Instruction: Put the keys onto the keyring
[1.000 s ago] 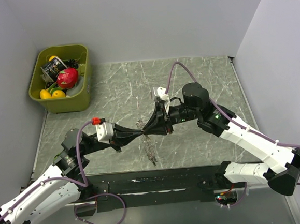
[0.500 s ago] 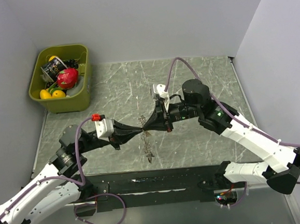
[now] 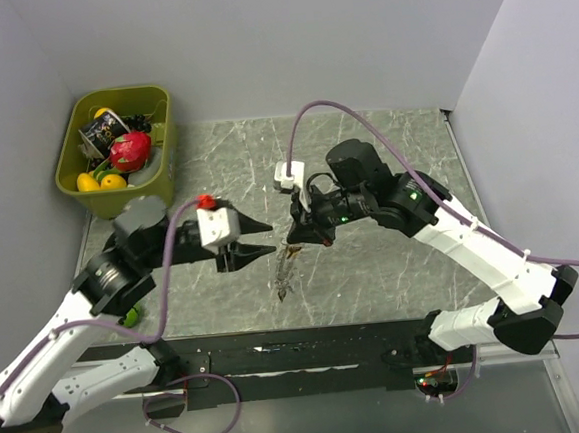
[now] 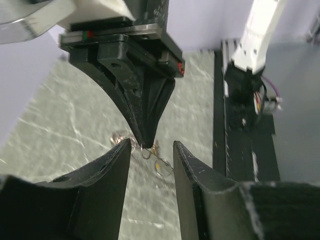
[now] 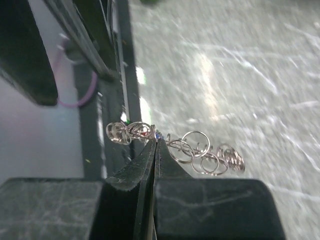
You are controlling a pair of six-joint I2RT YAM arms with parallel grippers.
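My right gripper (image 3: 295, 242) is shut on the keyring (image 3: 285, 273), a bunch of thin linked metal rings that hangs from its tips above the marble table (image 3: 385, 159). In the right wrist view the shut tips (image 5: 156, 142) pinch the ring bunch (image 5: 202, 152) in its middle. A small red speck (image 5: 144, 131) shows among the rings, but I cannot make out separate keys. My left gripper (image 3: 268, 237) is open and empty, just left of the right tips. In the left wrist view its fingers (image 4: 117, 165) flank the right jaws and the small rings (image 4: 159, 162) without touching them.
An olive bin (image 3: 157, 192) with toy fruit and a cup stands at the far left of the table. A black rail (image 3: 309, 340) runs along the near edge. Grey walls close in the left, back and right.
My left gripper has opened, let go and risen a little. My right gripper has swung a little left, still holding the keyring, which now hangs from it alone.
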